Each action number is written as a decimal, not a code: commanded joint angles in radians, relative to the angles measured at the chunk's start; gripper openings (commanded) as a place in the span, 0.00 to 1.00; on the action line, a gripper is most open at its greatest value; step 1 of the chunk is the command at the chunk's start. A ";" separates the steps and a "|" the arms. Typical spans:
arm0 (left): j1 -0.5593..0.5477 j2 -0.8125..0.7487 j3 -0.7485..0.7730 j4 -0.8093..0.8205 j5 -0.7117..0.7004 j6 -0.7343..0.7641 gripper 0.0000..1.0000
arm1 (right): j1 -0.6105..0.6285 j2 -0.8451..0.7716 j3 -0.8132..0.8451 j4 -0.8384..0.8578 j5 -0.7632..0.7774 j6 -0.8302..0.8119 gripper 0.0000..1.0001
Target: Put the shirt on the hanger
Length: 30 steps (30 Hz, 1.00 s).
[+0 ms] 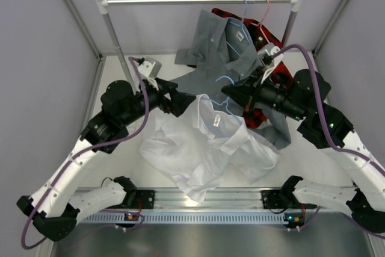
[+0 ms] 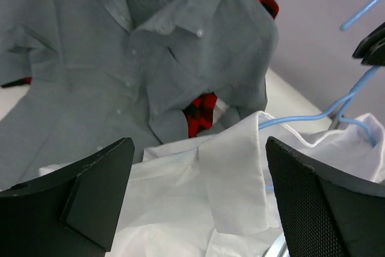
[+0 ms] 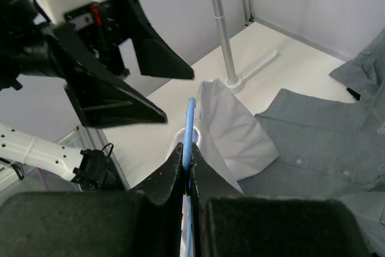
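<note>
Wide apart stand the jaws of the left gripper (image 2: 198, 209), clasping nothing. Its two black fingers (image 2: 96, 197) frame the raised collar of the plain white button-up shirt (image 2: 228, 185), and whether they brush the cloth cannot be told. The right gripper (image 3: 186, 173) has its jaws pressed together on the thin light-blue wire hanger (image 3: 190, 124), pinching the wire upright between the fingertips.

Three shirts can be counted. The white one lies crumpled on the white table (image 1: 120, 161) between the two arms, with its collar lifted toward the grippers. A grey collared shirt (image 1: 219, 43) hangs behind it, and a red-and-black plaid shirt (image 1: 264, 37) shows behind and under the grey one.

Three wire hangers can be counted. One is the light-blue hanger in the right gripper, whose wire runs into the white shirt's neck opening; how far it reaches inside is hidden by cloth. A second blue hanger (image 1: 243, 10) carries the grey shirt. A pink wire hanger (image 1: 265, 10) hooks on just beside it. The last two hang from one silver metal rail (image 1: 198, 1) at the back.

There are two arms. The left arm rises from the near left corner, bends at the elbow and points its gripper right, toward the collar. The right arm mirrors it from the near right corner and points left. The two grippers sit close together above the collar, facing one another.
</note>
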 commanded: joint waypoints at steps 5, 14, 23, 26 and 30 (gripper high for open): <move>0.002 0.057 0.114 -0.118 0.136 0.279 0.95 | 0.002 0.041 0.094 -0.034 -0.024 -0.041 0.00; 0.000 0.091 0.156 -0.143 0.384 0.591 0.98 | 0.002 0.007 0.087 -0.159 -0.121 -0.136 0.00; 0.008 0.255 0.308 -0.336 0.649 0.758 0.98 | 0.002 -0.046 0.059 -0.252 -0.133 -0.244 0.00; 0.028 0.267 0.326 -0.342 0.692 0.775 0.98 | 0.001 -0.043 0.076 -0.272 -0.135 -0.248 0.00; 0.043 0.322 0.355 -0.359 0.728 0.777 0.98 | 0.001 -0.052 0.087 -0.296 -0.168 -0.250 0.00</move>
